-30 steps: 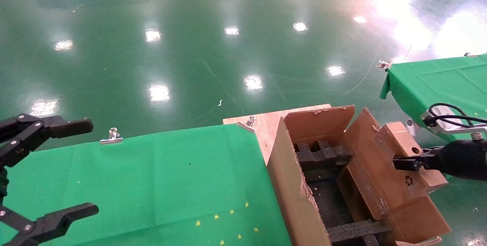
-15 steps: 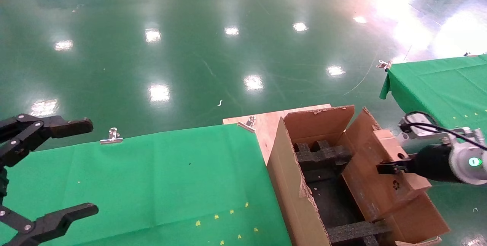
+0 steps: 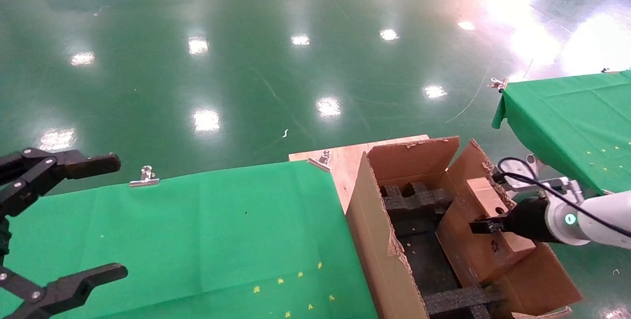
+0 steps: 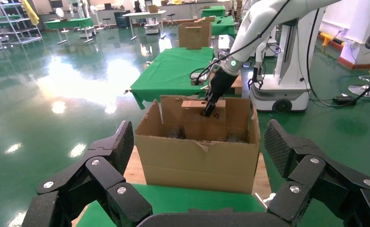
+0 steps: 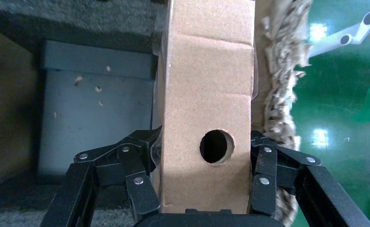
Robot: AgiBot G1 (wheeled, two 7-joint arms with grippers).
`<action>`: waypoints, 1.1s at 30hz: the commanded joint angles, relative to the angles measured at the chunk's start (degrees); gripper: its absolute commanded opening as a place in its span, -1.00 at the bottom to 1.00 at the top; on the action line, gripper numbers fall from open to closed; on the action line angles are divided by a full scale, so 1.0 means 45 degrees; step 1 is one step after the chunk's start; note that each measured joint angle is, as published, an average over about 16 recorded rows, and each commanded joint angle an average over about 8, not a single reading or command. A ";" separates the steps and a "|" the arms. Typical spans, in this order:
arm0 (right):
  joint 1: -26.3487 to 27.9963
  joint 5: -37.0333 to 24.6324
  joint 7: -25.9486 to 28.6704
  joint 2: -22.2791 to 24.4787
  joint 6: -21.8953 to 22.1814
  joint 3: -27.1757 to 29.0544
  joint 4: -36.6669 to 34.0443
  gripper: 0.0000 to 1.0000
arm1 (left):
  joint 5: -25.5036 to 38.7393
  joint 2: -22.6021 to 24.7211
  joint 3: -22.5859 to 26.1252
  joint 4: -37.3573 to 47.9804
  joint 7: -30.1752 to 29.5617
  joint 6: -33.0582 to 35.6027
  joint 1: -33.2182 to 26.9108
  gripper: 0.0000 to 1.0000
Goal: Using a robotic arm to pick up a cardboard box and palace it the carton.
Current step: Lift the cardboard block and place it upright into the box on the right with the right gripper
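Box carried inward from the carton's right flap toward its open interior.

Compared with one second earlier, the cardboard box (image 3: 485, 210) has travelled leftward and down: it then sat outboard over the right flap, and it now stands on edge just inside that flap, above the black foam inserts (image 3: 418, 200) of the carton (image 3: 379, 240). By this judgement the transfer is nearly done, with lowering and release remaining. The right gripper (image 3: 485, 225) clamps the box across its narrow faces, fingers (image 5: 140, 163) pressed on either side of the punched hole (image 5: 216, 146). The white right arm (image 3: 599, 223) reaches in from the right, sloping steeply down. The left gripper (image 3: 59, 220) is parked over the green table (image 3: 197, 230), its jaws spread wide and empty.
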 commanded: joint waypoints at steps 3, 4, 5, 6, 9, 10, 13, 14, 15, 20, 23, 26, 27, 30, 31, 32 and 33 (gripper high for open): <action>-0.0303 -0.0194 0.0207 -0.0404 0.0250 -0.0130 -0.0488 -1.00 | -0.0001 0.0000 0.0001 0.0000 0.0000 0.0000 0.0000 1.00; -0.0373 -0.0207 0.0228 -0.0502 0.0316 -0.0155 -0.0615 -1.00 | -0.0001 0.0000 0.0001 0.0000 0.0001 0.0000 0.0000 1.00; -0.0440 -0.0213 0.0239 -0.0594 0.0378 -0.0178 -0.0738 -1.00 | -0.0001 -0.0001 0.0001 0.0000 0.0001 -0.0001 0.0000 1.00; -0.0507 -0.0210 0.0242 -0.0687 0.0443 -0.0199 -0.0868 -1.00 | -0.0001 -0.0001 0.0002 0.0000 0.0001 -0.0001 0.0000 1.00; -0.0702 -0.0151 0.0206 -0.0957 0.0629 -0.0258 -0.1279 -1.00 | -0.0002 -0.0001 0.0002 0.0000 0.0001 -0.0001 -0.0001 1.00; -0.0766 -0.0114 0.0181 -0.1046 0.0688 -0.0275 -0.1428 -1.00 | -0.0002 -0.0001 0.0003 0.0000 0.0001 -0.0001 -0.0001 1.00; -0.0946 0.0050 0.0064 -0.1310 0.0843 -0.0318 -0.1875 -1.00 | -0.0002 -0.0001 0.0003 0.0000 0.0002 -0.0001 -0.0001 1.00; -0.1003 0.0117 0.0012 -0.1398 0.0890 -0.0330 -0.2016 -1.00 | -0.0002 -0.0001 0.0004 0.0000 0.0002 -0.0001 -0.0001 1.00; -0.1064 0.0190 -0.0050 -0.1487 0.0940 -0.0343 -0.2159 -1.00 | -0.0003 -0.0001 0.0004 0.0000 0.0002 -0.0002 -0.0001 1.00; -0.1351 0.0588 -0.0437 -0.1883 0.1152 -0.0396 -0.2782 -1.00 | -0.0003 -0.0002 0.0005 0.0000 0.0002 -0.0002 -0.0001 1.00; -0.1510 0.0835 -0.0714 -0.2063 0.1219 -0.0431 -0.3096 -1.00 | -0.0004 -0.0002 0.0006 0.0000 0.0003 -0.0002 -0.0001 1.00; -0.1654 0.1085 -0.1020 -0.2201 0.1247 -0.0462 -0.3337 -1.00 | -0.0004 -0.0003 0.0006 0.0000 0.0003 -0.0003 -0.0002 1.00; -0.1695 0.1165 -0.1125 -0.2240 0.1252 -0.0470 -0.3402 -1.00 | -0.0005 -0.0003 0.0007 0.0000 0.0003 -0.0003 -0.0002 1.00; -0.1783 0.1351 -0.1379 -0.2329 0.1272 -0.0481 -0.3534 -0.76 | -0.0005 -0.0003 0.0007 0.0000 0.0004 -0.0003 -0.0001 1.00; -0.1806 0.1408 -0.1458 -0.2355 0.1288 -0.0480 -0.3577 -0.51 | -0.0005 -0.0003 0.0007 0.0001 0.0004 -0.0004 -0.0001 1.00; -0.1823 0.1452 -0.1519 -0.2377 0.1301 -0.0479 -0.3611 -0.26 | -0.0005 -0.0003 0.0007 0.0001 0.0004 -0.0004 0.0000 1.00; -0.1836 0.1488 -0.1569 -0.2396 0.1311 -0.0477 -0.3639 -0.01 | -0.0005 -0.0003 0.0007 0.0001 0.0004 -0.0005 0.0000 1.00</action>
